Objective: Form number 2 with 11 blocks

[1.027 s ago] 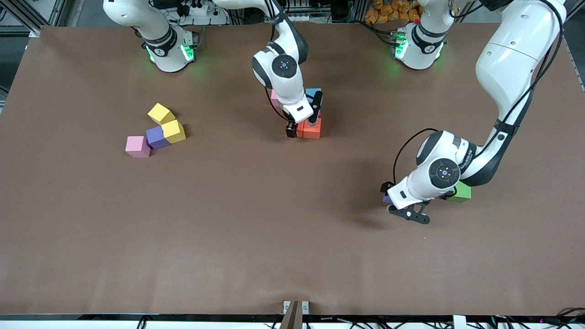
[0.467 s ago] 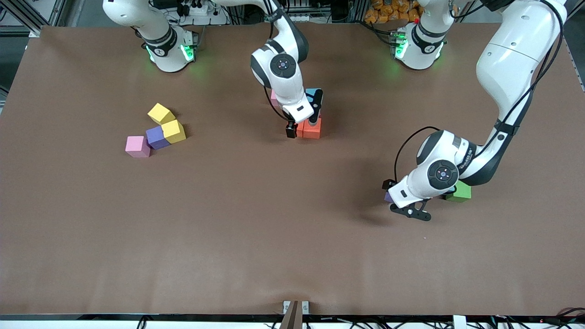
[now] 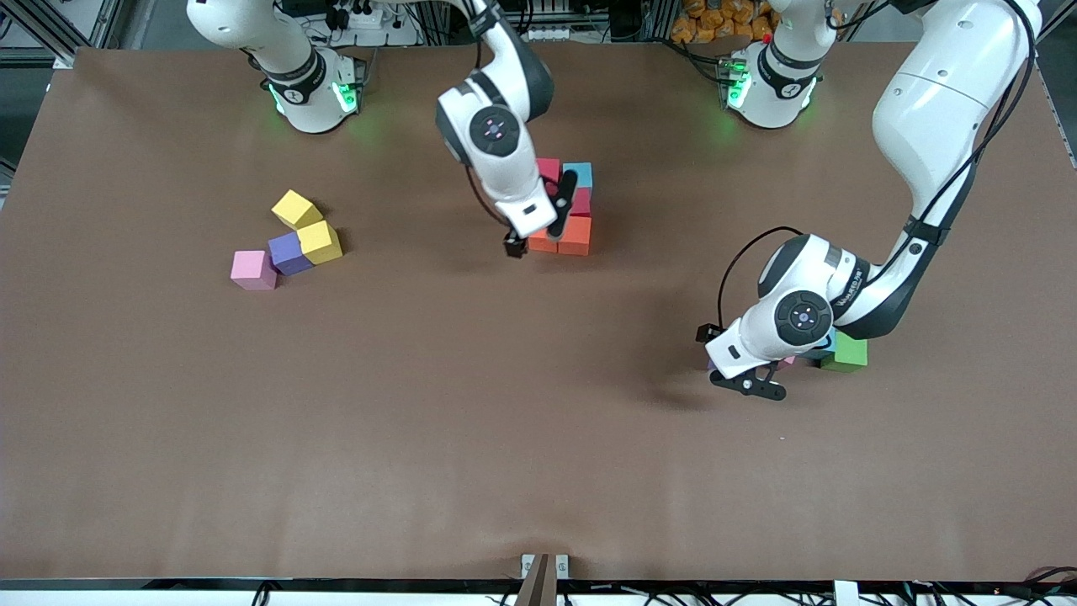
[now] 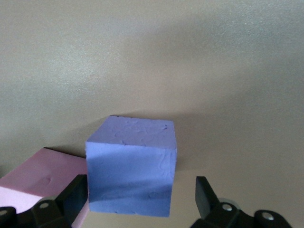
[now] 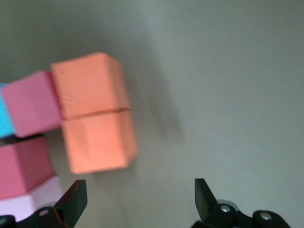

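A cluster of blocks sits mid-table: two orange blocks (image 3: pixel 575 236) (image 5: pixel 97 142) side by side, a red one (image 3: pixel 549 169), a light blue one (image 3: pixel 579 175) and a dark pink one (image 5: pixel 33 102). My right gripper (image 3: pixel 538 225) (image 5: pixel 137 195) hangs open and empty over the table beside the orange pair. My left gripper (image 3: pixel 730 364) (image 4: pixel 140 197) is open, its fingers (image 4: pixel 76 194) standing on either side of a purple block (image 4: pixel 133 166) without touching it. A pink block (image 4: pixel 42 175) lies against that purple one.
Toward the right arm's end lie two yellow blocks (image 3: pixel 294 208) (image 3: pixel 320 241), a purple block (image 3: pixel 289 252) and a pink block (image 3: pixel 252 269). A green cube (image 3: pixel 846 353) and a light blue block (image 3: pixel 822 345) sit under the left arm's wrist.
The right gripper has drawn away from the orange blocks toward the right arm's end, uncovering the red block. The left gripper has shifted slightly over the purple block.
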`<state>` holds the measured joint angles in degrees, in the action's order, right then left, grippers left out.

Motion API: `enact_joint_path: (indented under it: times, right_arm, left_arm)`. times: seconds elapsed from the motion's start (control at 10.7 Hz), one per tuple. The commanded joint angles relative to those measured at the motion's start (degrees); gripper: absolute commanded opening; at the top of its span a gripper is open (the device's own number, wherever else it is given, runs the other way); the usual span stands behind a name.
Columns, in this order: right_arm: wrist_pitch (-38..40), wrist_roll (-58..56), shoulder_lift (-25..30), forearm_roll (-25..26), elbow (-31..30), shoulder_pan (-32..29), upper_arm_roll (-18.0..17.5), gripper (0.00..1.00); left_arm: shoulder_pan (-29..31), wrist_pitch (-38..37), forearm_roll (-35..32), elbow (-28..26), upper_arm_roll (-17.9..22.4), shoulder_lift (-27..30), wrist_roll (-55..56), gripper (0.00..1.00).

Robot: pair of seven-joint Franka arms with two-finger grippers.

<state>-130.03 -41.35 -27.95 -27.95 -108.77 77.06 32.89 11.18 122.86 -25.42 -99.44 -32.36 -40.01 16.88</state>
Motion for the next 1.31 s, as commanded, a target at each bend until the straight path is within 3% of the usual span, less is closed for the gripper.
enact_joint_path:
  times: [0.0,0.19,0.37,0.56,0.84,1.21]
  right_arm:
    - [4.8,-0.9,0.6,0.3,2.1,-5.8,2.4,1.00]
    - [8.1,-0.8,1.6,4.8,2.9,-11.6,2.6,1.00]
    - [17.0,-1.9,1.6,5.6,6.7,-18.4,2.5,1.00]
    - [19.2,-8.0,1.9,7.4,6.7,-23.5,2.4,1.00]
    - [19.2,-18.4,3.4,7.4,3.4,-30.3,2.4,1.00]
    - [17.0,-30.9,8.8,7.5,-5.3,-37.1,2.3,1.00]
  left_arm:
    - [0.9,-0.8,-0.3,-1.6,-0.3,1.6,0.2,1.00]
    - [1.0,-0.8,-0.3,-1.7,-0.3,1.5,0.2,1.00]
    - [1.1,-0.8,-0.5,-1.6,-0.2,1.2,0.1,0.96]
    - [0.6,-0.8,-0.5,-1.1,-0.2,1.0,0.1,0.70]
    - [0.5,-0.6,-0.5,-1.0,-0.2,0.9,0.3,0.41]
    - [-0.9,-0.6,2.9,0.2,-0.6,1.3,5.2,0.41]
